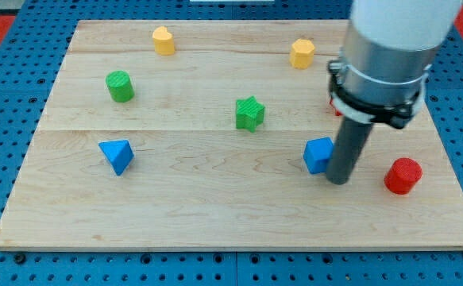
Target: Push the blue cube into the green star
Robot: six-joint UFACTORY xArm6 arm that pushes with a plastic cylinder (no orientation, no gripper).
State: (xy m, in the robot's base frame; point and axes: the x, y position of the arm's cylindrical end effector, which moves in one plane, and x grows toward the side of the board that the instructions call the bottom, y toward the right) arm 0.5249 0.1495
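The blue cube [318,154] sits on the wooden board at the view's right of centre. The green star [249,113] stands up and to the left of it, a clear gap between them. My tip [339,180] rests on the board right against the blue cube's right side, slightly below it. The rod rises from there to the arm's grey and white body at the view's top right.
A blue triangular block [117,155] lies at the left, a green cylinder [120,86] above it. Two yellow blocks [163,40] [301,53] stand near the top edge. A red cylinder [403,175] lies at the right; another red block [335,106] is mostly hidden behind the arm.
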